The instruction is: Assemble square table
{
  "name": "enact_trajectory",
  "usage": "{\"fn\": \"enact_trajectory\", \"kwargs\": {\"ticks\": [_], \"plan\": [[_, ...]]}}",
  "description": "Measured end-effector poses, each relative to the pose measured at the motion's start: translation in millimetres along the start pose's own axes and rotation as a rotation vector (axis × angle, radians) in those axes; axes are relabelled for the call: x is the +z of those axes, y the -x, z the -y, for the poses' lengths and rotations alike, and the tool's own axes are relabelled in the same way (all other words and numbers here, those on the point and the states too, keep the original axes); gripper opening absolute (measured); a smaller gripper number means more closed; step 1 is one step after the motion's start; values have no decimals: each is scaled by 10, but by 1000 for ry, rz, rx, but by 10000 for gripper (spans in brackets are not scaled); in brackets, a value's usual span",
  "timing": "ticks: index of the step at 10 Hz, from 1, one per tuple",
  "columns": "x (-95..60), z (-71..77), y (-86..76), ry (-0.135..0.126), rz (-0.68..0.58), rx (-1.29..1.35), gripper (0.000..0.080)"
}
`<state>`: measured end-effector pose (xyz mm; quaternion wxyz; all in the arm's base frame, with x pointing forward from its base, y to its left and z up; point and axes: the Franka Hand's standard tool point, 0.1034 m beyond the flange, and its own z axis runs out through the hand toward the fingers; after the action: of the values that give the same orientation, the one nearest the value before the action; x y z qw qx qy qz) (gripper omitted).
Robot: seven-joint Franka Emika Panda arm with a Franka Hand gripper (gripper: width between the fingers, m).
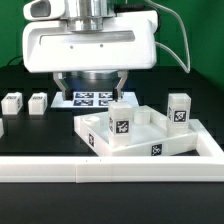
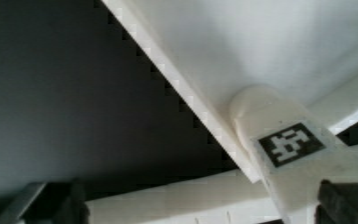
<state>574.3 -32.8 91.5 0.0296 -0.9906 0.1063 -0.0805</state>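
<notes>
Exterior view: a matte black table point(image 1: 40, 140) in front of a plain green backdrop point(image 1: 200, 40). The arm's bulky white head point(image 1: 90, 45) fills the top centre.

From the exterior view's left:
- A loose leg point(image 1: 12, 102), short and white, lies on the table towards the back.
- Just beside it lies a second loose leg point(image 1: 38, 101). The two are apart, not touching.
- Centre back: the marker board point(image 1: 95, 99) lies flat, its black-and-white tags partly hidden behind the claw.
- The claw point(image 1: 92, 88) hangs under the white head with its dark fingers point(image 1: 121, 88) spread wide. It is open and holds nothing.
- Centre-right: the square tabletop point(image 1: 145, 140) lies on the table rim up, turned at an angle, with a tag on the side facing the camera.
- A front leg point(image 1: 118, 121) stands upright at the tabletop's near-left corner, tag facing the camera, just below the claw's finger on the exterior view's right.
- A back leg point(image 1: 180, 108) stands upright at the far-right corner.
- Can't tell how firmly either leg is seated.
- A long white border wall point(image 1: 100, 171) runs across the front, then turns back along the exterior view's right. It fences in the tabletop, which sits near it.

Wrist view (blurry): the black table point(image 2: 69, 110), the tabletop's rim point(image 2: 185, 70) cutting across diagonally, and the tagged front leg point(image 2: 286, 140). The leg lies between the two out-of-focus fingers point(image 2: 43, 205), nearer one of them. Can't tell if it touches.
</notes>
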Motion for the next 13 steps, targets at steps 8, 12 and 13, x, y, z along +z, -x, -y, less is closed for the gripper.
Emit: {"fn": "enact_trajectory", "kwargs": {"ticks": [8, 12, 13], "plan": [[41, -85, 68, 33, 16, -573, 649], [77, -101, 80, 39, 13, -570, 649], [158, -115, 120, 47, 15, -574, 649]]}}
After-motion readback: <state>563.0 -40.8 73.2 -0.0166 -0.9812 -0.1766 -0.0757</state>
